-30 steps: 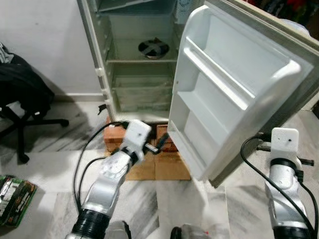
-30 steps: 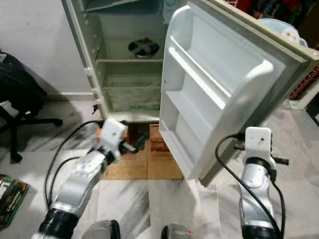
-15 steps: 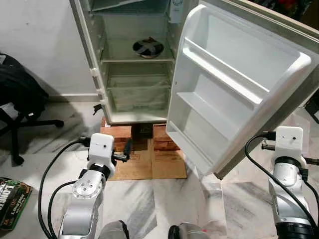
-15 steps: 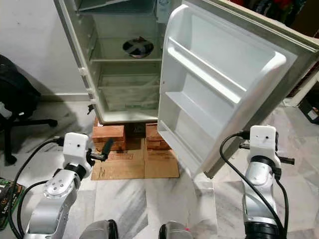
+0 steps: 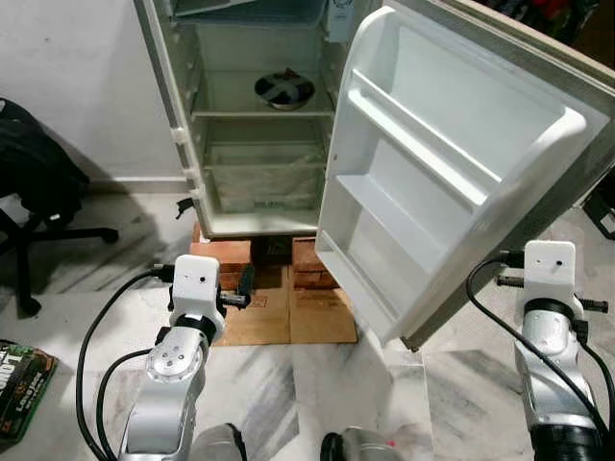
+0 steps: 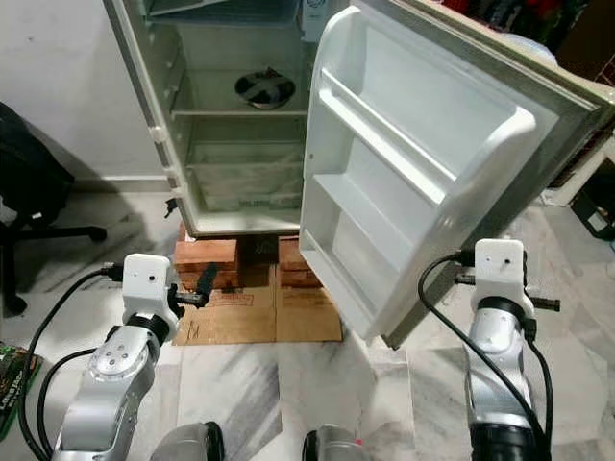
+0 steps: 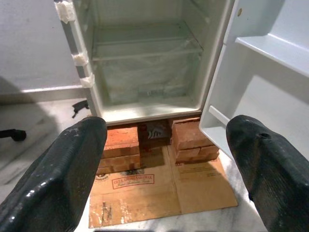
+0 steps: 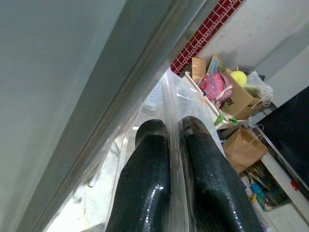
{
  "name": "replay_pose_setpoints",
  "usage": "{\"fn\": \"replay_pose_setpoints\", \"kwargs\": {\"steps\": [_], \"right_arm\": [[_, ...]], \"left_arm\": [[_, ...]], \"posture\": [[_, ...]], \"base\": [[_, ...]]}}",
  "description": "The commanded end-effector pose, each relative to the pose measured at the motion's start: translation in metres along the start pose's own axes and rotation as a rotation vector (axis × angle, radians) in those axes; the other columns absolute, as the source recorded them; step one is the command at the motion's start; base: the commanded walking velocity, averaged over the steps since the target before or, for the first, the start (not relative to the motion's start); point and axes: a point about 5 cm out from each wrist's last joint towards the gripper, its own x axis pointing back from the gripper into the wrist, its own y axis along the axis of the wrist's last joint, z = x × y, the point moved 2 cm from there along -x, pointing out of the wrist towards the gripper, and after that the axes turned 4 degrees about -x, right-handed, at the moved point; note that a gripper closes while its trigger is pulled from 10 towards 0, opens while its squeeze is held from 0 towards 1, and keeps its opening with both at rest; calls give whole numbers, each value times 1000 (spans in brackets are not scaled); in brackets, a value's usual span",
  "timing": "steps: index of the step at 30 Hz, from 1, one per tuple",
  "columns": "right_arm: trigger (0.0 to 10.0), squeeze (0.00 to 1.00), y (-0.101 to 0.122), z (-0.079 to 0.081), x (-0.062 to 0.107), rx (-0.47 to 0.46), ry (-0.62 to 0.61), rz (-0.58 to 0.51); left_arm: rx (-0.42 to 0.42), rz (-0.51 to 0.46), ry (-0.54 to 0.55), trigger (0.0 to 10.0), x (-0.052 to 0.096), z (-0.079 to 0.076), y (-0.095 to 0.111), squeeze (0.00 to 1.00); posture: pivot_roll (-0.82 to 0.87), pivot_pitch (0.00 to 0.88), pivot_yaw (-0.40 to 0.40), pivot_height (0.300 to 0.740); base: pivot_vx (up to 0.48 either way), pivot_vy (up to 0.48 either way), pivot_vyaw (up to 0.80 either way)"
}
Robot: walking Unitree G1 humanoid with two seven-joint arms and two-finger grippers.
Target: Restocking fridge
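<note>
The fridge (image 5: 259, 115) stands open, with a dark patterned bowl (image 5: 284, 89) on its middle shelf and a clear drawer below. Its white door (image 5: 452, 173) swings out to the right, door shelves bare. My left gripper (image 7: 166, 140) is open, its fingers (image 7: 77, 159) wide apart with nothing between them, low over the floor in front of the fridge base. My right gripper (image 8: 175, 126) is behind the door's grey outer face, fingers pressed together on a thin clear plastic sheet (image 8: 169, 92). The right wrist (image 5: 548, 274) shows beside the door's edge.
Red bricks (image 5: 219, 259) prop the fridge, with flat cardboard (image 5: 288, 322) before them. A black office chair (image 5: 38, 202) stands at the left and a green packet (image 5: 14, 370) lies on the floor. Clear plastic (image 5: 404, 357) sits under the door's corner. Boxes and bags (image 8: 227, 92) clutter the area beyond the door.
My left arm has drawn back from the bricks toward me and to the left. The whole view shifted slightly. The right arm has stayed by the door.
</note>
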Motion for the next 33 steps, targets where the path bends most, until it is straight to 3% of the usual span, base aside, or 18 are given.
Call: {"fn": "replay_pose_setpoints", "kwargs": {"steps": [1, 6, 12, 22, 26, 28, 29, 33], "right_arm": [[10000, 0, 5, -10, -9, -2, -29, -15], [10000, 0, 12, -27, -22, 2, -85, -30], [10000, 0, 8, -27, -21, -3, -93, -23], [10000, 0, -16, -37, -19, 43, -97, 57], [10000, 0, -38, -34, -10, 72, -35, 137], [10000, 0, -57, -20, 2, 76, 71, 220], [10000, 0, -69, -6, 15, 67, 192, 291], [10000, 0, -78, 18, 41, 19, 426, 373]], "left_arm": [[-14, -6, 12, 10000, -2, 1, 4, 0], [-19, -30, -4, 10000, -5, 1, 9, 0], [-15, -33, -14, 10000, -7, -2, 11, 0], [-30, -33, -37, 10000, -8, -4, 11, 0], [-32, -32, -41, 10000, -8, -4, 11, 0], [-19, -32, -39, 10000, -9, -3, 11, 0], [-13, -32, -33, 10000, -9, -3, 11, 0], [-24, -29, -29, 10000, -9, -2, 11, 0]], "posture": [[-20, 81, -76, 740], [-24, 82, -71, 740], [-22, 82, -64, 740], [-25, 83, -47, 740], [-27, 81, -46, 740], [-28, 81, -45, 740], [-28, 81, -45, 740], [-27, 78, -48, 740]], "base": [[0, 0, 0], [0, 0, 0], [0, -238, 0], [0, -387, 0], [0, -389, 0], [0, -159, 0], [0, 0, 0], [0, 0, 0]]}}
